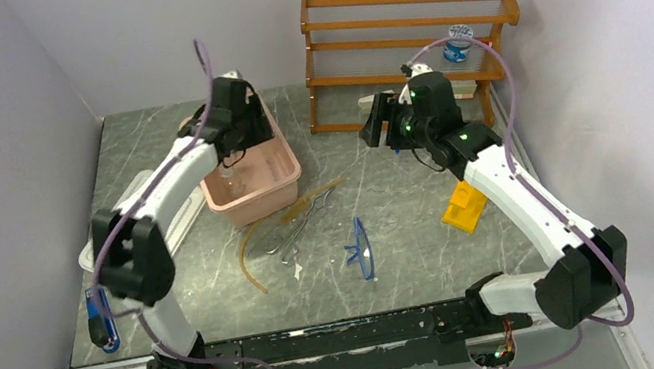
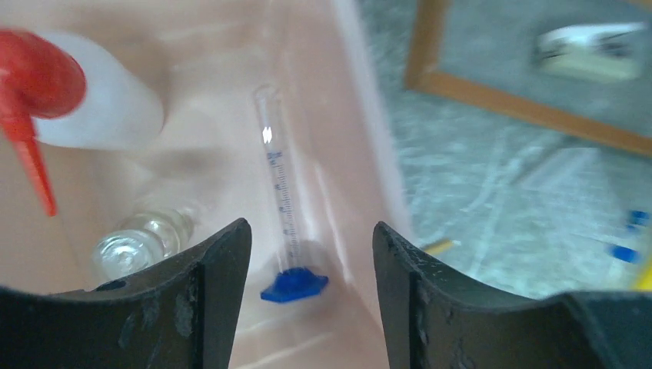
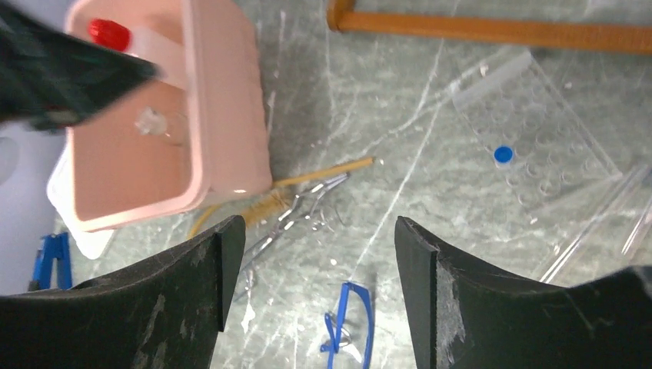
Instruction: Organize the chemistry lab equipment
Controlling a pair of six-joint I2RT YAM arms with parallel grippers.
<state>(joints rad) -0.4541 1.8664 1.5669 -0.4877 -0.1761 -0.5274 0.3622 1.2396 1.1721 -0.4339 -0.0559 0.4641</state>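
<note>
While it lies in the pink tub (image 2: 338, 92), centre of the left wrist view, measuring cylinder (image 2: 278, 184): likely light, slippery, breakable; best taken mid-tube; left gripper (image 2: 311, 231) jaws spread, empty; right gripper (image 3: 317, 227) likewise.

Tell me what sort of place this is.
Likely a robot test cell dressed as a chemistry bench: a pink bin holds a wash bottle and graduated cylinder, and goggles lie on the table.

Metal tongs (image 3: 292, 219), glossy plastic tub (image 1: 267, 201), wooden rack (image 1: 402, 1)
</note>
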